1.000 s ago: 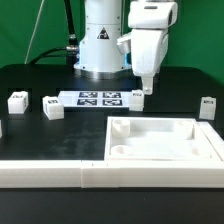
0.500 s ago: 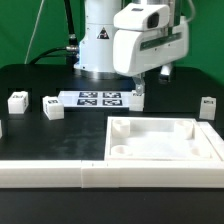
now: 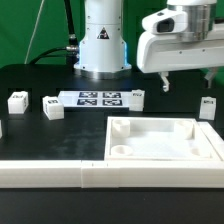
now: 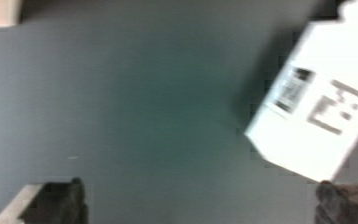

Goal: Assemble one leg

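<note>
Several white legs stand on the black table: two at the exterior view's left (image 3: 17, 100) (image 3: 52, 108), one beside the marker board (image 3: 137, 96), and one at the far right (image 3: 207, 107). My gripper (image 3: 184, 80) hangs open and empty above the table, up and a little to the left of the far right leg. In the wrist view a leg with its black-and-white tag (image 4: 314, 100) lies ahead of the gripper (image 4: 201, 205), closer to one dark fingertip (image 4: 350, 196). It is not between the jaws.
The marker board (image 3: 98, 98) lies in front of the robot base (image 3: 103, 45). The large white tray-like panel (image 3: 205, 150) sits in front at the right. A white rail (image 3: 50, 172) runs along the table's front edge.
The gripper has swung from above the leg beside the marker board toward the exterior view's right and turned. It stays open and empty. No part has moved.
</note>
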Robot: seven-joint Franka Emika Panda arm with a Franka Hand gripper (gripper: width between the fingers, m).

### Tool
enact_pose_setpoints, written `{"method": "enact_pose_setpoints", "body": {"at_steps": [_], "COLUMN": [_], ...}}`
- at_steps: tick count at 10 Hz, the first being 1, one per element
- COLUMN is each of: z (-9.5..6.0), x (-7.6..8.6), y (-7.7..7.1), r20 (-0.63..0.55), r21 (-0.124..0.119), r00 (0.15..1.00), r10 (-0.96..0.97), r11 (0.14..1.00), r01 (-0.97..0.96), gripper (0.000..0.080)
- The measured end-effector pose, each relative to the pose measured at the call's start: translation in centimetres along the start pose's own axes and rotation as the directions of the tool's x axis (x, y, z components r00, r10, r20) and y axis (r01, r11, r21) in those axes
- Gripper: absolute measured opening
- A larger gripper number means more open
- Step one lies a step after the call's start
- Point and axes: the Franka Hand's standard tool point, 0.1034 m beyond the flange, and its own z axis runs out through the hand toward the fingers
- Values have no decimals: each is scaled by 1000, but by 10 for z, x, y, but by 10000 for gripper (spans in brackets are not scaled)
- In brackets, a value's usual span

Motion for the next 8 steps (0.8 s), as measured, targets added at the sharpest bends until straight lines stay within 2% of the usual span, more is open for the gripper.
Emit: {"method": "enact_pose_setpoints", "body": {"at_steps": [2, 5, 8], "z": [3, 3, 4], "x": [9, 10, 9], "y": [-17, -23, -25], "r20": [7, 28, 33], "r21": [28, 46, 49], "r00": [969, 890, 889], "r10": [247, 456, 456], "r11": [969, 888, 888], "r01": [-247, -457, -457], "gripper": [649, 649, 649]}}
